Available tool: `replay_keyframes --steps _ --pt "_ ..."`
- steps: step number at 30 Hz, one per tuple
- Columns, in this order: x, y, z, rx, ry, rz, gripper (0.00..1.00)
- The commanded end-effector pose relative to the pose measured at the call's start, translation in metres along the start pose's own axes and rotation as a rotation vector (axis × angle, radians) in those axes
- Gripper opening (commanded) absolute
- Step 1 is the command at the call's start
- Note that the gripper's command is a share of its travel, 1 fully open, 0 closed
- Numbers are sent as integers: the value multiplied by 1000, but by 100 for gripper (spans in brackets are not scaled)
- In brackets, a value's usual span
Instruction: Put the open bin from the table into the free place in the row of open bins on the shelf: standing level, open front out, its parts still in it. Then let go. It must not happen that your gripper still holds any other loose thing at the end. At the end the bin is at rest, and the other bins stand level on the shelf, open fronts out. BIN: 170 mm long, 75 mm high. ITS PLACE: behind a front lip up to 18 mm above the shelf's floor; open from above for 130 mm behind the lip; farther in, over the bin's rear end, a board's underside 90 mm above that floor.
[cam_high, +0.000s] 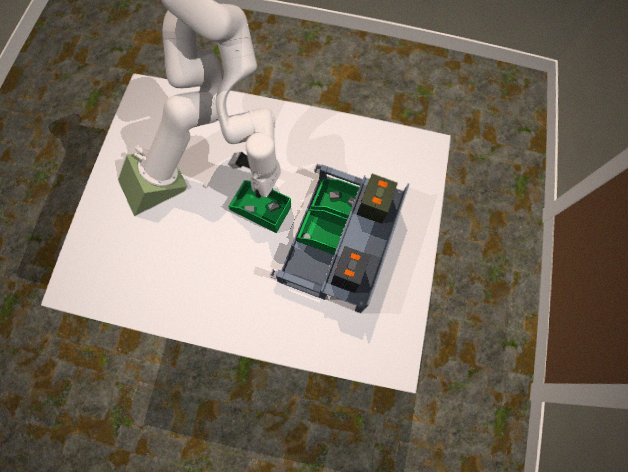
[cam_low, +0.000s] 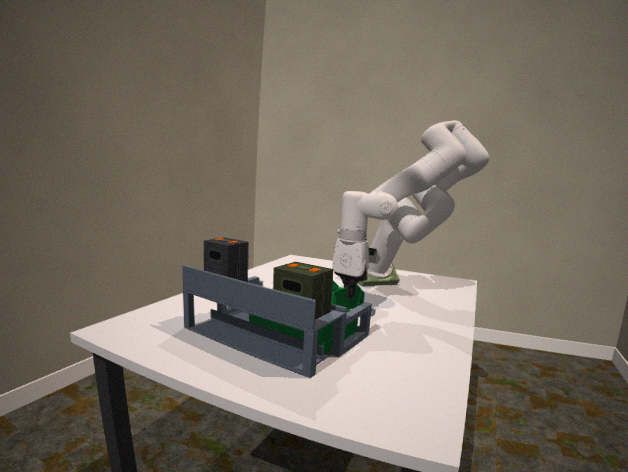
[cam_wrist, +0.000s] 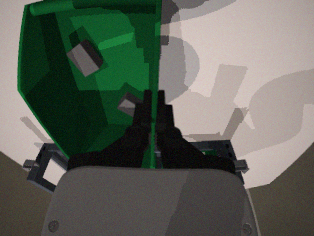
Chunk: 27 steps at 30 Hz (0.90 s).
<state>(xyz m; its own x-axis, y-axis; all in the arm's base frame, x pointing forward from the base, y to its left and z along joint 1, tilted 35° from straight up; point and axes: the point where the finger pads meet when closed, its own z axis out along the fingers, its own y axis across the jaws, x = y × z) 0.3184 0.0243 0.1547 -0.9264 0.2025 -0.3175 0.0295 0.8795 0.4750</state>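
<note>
Take the top view as a dial, twelve at its upper edge. The bin (cam_high: 257, 219) (cam_low: 358, 300) (cam_wrist: 37, 95) is on the tabletop (cam_high: 177, 263) (cam_low: 395, 395) (cam_wrist: 280, 30), just off the shelf (cam_high: 302, 285) (cam_low: 243, 291), toward nine to ten o'clock from it. The hand (cam_high: 260, 194) (cam_low: 350, 293) (cam_wrist: 153, 101) is clenched on the bin's side wall at its one o'clock side, one finger inside and one outside. Two grey parts (cam_high: 274, 206) (cam_wrist: 85, 59) can be made out inside it

So the step in hand looks to be the grasp, made but with the lift not begun. The free place (cam_high: 306, 264) lies toward five o'clock from the bin, past the two shelved bins (cam_high: 335, 195) (cam_high: 324, 233); its open side faces ten o'clock, and the bin still seems to need about a half turn for it

Next should come a straight, slow lift, high enough for the underside to pass the front lip (cam_high: 290, 253), then a carry toward five o'clock. The pinch is on one side only, so the bin may sag toward seven and slide its parts. The rear end must go in low under the board (cam_high: 362, 233), toward three to four o'clock, without knocking the neighbouring bin; only once it sits level should the hand let go
</note>
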Motion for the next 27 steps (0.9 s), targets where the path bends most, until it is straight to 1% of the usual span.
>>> replay_keyframes --steps 1,9,14,27 --pt "-1 0 -1 0 -3 0 0" --pt "-1 0 -1 0 -3 0 0" --pt "-1 0 -11 0 -3 0 0" --pt "-1 0 -13 0 -2 0 0"
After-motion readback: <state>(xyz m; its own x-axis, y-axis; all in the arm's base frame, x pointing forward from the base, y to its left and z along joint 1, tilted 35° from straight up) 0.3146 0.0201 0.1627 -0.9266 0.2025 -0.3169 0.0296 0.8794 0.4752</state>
